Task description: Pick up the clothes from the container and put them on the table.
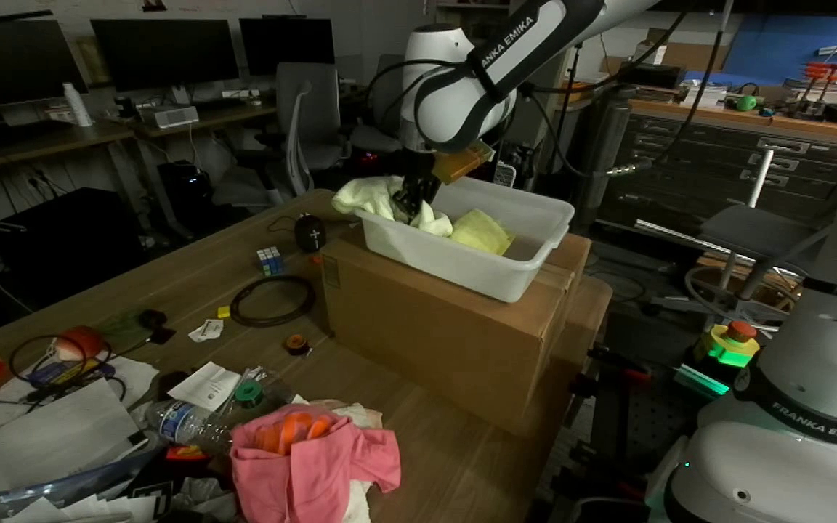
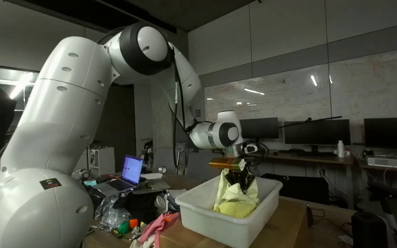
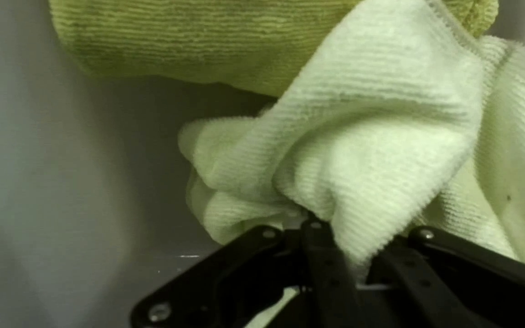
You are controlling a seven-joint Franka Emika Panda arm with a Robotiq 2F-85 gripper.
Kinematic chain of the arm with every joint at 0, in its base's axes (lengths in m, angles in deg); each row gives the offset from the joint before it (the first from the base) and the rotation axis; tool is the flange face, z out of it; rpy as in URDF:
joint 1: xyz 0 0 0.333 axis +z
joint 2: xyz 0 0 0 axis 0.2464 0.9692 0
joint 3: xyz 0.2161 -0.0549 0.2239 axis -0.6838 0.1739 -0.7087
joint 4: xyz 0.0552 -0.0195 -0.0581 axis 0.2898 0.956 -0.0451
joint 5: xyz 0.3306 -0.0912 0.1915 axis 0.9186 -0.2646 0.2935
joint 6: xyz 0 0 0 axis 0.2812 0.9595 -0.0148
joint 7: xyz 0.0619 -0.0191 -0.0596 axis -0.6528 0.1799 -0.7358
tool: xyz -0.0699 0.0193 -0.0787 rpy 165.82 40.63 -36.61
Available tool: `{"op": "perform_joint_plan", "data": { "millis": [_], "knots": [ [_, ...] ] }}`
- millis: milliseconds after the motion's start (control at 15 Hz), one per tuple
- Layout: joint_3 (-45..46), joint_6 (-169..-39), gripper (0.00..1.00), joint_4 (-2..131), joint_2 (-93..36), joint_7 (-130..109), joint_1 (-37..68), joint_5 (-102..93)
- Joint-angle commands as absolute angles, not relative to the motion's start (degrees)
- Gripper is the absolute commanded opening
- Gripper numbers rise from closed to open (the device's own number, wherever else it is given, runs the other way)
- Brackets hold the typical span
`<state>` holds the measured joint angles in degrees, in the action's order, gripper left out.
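Dim o/all, whiteboard (image 2: 300,92) w/ glare streaks, hand (image 3: 356,250) blurry in wrist pic

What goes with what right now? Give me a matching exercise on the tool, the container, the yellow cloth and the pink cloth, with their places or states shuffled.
Things:
1. tool
2. container
3. yellow cloth
4. pink cloth

Places or states:
A. inside the container, apart from the tool
B. on top of the cardboard box
C. on the table, outside the container
D. shut on the pale cloth

Right pairs: 1-D, 2-B, 3-A, 4-C
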<state>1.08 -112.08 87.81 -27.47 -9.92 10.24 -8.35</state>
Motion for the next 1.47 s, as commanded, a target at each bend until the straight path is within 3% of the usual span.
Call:
{"op": "perform_joint_plan", "data": {
  "millis": [0, 600, 1400],
  "knots": [
    [1.8, -114.7, 0.02, 91.9, -32.2, -7.1, 11.3, -8.8],
    [1.0, -121.1, 0.02, 101.2, -47.5, 4.8, 14.0, -17.5],
    [-12.5, -122.7, 0.02, 104.6, -62.1, 22.7, 11.4, -22.7]
  ]
}}
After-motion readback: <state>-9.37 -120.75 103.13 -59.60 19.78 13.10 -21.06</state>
